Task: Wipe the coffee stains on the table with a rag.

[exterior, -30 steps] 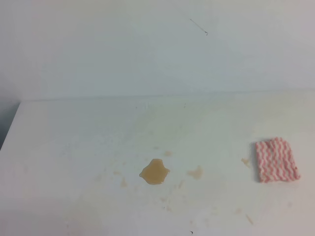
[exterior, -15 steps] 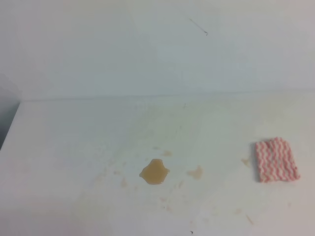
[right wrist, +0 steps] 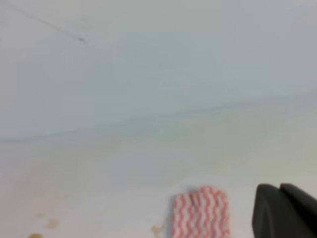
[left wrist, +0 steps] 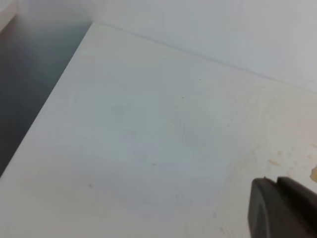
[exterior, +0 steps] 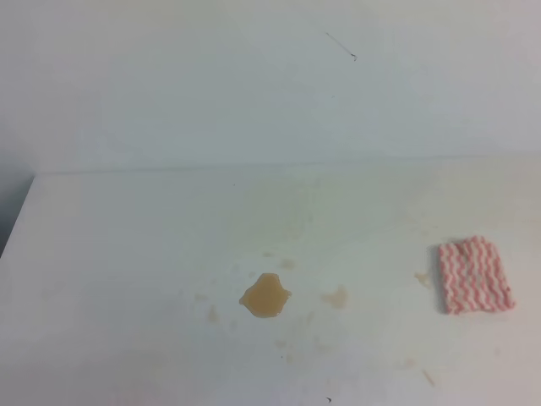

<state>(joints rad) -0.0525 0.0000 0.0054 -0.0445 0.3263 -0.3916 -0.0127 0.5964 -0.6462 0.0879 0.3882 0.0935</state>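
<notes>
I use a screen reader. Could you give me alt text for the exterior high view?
A tan coffee puddle sits mid-table, with paler splotches nearby. A folded pink-and-white zigzag rag lies apart to its right. No gripper shows.

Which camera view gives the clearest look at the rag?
The exterior high view: the whole rag lies flat on the table, sharp, right of the coffee stains. The right wrist view shows it blurred at the bottom edge, cut off. The left wrist view does not show it.
</notes>
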